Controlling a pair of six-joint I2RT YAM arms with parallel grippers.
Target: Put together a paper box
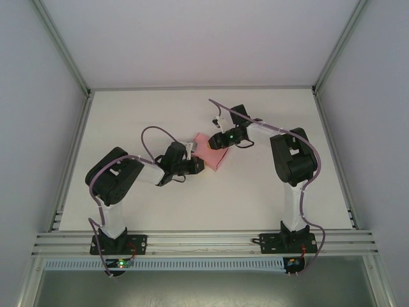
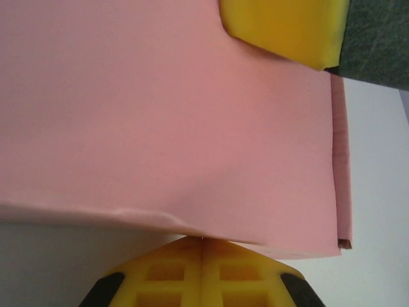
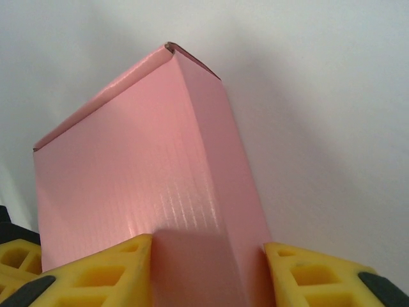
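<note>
From above, far left: left arm (image 1: 121,176) folded low over the white bench (image 1: 160,109), wrist aimed toward the middle. Left jaws clenched tight, seen from the left wrist as two yellow fingers (image 2: 163,275) pressed together with no gap. Tips right at the lower edge of the paper box (image 1: 213,155), beside a slight dent in the card. Impossible to say whether nipping any card between them.

Near the middle of the bench, between the two wrists: the paper box itself, pink, folded up into a closed rectangular shape with crisp edges and a narrow strip of card along one end. Cannot tell whether resting on the bench or lifted off it.

To the right of that: right arm (image 1: 291,160) reaching in from the far right of the paper box, wrist tilted down. Right jaws grasping the paper box, with one yellow finger (image 3: 96,272) against each of two opposite sides at the near end, as seen from the right wrist. From the left wrist, one of those fingers lying against the pink face at the upper right.
</note>
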